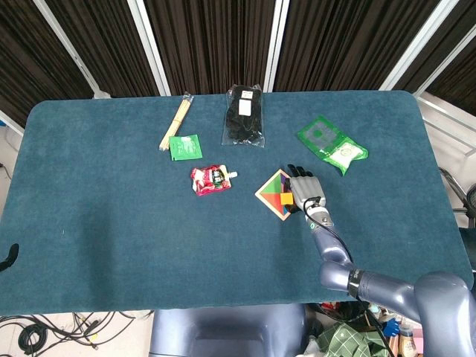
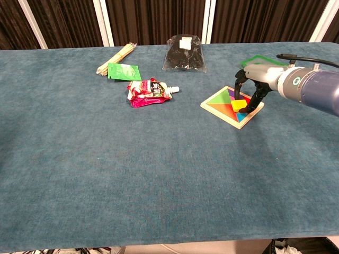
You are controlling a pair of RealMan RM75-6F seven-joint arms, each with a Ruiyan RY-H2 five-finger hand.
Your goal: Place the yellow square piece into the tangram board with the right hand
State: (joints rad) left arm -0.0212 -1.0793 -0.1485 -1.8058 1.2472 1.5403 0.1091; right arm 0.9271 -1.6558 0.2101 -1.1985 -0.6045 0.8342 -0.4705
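The tangram board (image 1: 272,195) (image 2: 225,106) is a wooden square turned like a diamond, holding several coloured pieces, right of the table's middle. My right hand (image 1: 304,190) (image 2: 252,89) hangs over its right half, fingers pointing mostly forward. The yellow square piece (image 1: 287,198) (image 2: 241,103) sits low on the board's right side, pinched between the fingertips. Whether it lies flat in its slot I cannot tell. Of my left hand only a fingertip shows, at the head view's left edge.
Behind the board lie a green bag (image 1: 332,144) (image 2: 259,59) and a black bag (image 1: 244,114) (image 2: 184,53). To the left are a red pouch (image 1: 211,179) (image 2: 149,92), a green packet (image 1: 185,146) (image 2: 124,71) and a bundle of sticks (image 1: 175,123) (image 2: 114,58).
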